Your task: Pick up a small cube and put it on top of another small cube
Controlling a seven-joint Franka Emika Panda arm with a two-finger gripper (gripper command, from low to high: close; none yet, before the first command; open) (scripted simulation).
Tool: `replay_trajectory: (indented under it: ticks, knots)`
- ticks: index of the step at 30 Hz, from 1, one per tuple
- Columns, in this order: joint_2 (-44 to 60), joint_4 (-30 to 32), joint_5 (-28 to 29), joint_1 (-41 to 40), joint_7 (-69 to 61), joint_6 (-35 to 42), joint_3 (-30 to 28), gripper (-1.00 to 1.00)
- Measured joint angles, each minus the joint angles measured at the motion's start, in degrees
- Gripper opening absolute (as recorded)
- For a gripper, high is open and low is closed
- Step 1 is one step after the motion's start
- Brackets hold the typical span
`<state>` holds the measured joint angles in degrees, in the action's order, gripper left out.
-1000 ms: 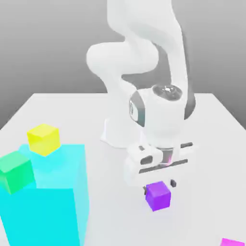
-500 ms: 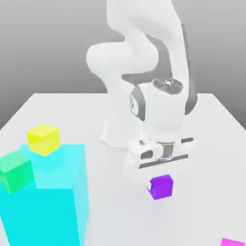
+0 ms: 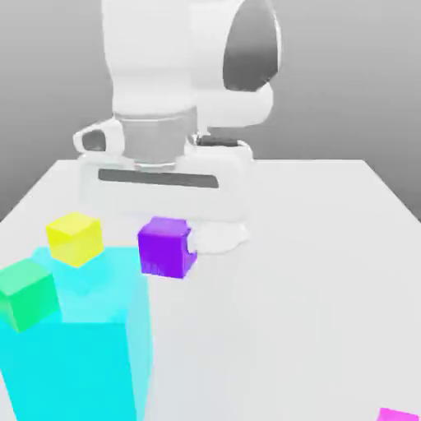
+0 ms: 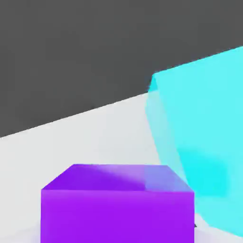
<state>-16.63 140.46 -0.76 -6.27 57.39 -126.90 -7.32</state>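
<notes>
The small purple cube point(image 3: 164, 251) hangs above the white table, just under my hand, with my gripper point(image 3: 165, 224) shut on it. It is level with the top of the big cyan block point(image 3: 82, 353) and close to that block's right side in the exterior view. In the hand view the purple cube point(image 4: 117, 204) sits very near, with the cyan block point(image 4: 199, 142) beside it. A yellow cube point(image 3: 74, 238) and a green cube point(image 3: 26, 293) rest on top of the cyan block.
A pink-magenta cube point(image 3: 399, 415) lies at the front right corner of the exterior view. The white table point(image 3: 312, 271) stretches out on the exterior view's right. The arm's white body point(image 3: 164, 74) towers over the middle.
The gripper closed on the purple cube, lifted it off the table and carried it toward the exterior view's left, up beside the cyan block.
</notes>
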Motion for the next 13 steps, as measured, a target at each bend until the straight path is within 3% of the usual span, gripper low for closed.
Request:
replay_trajectory:
  ticks: [5, 9, 10, 13]
  knots:
    - [-4.7, -3.9, 3.3, -6.7, 6.9, 10.5, -2.7, -1.0]
    - [-1.9, 1.2, 4.3, -7.9, 7.7, 3.5, -3.2, -1.0]
    - [-1.5, 2.0, 4.3, -7.9, 7.7, 2.3, -3.2, 1.0]
    - [-1.5, 2.0, 4.3, -7.9, 7.7, 2.3, -3.2, 1.0]
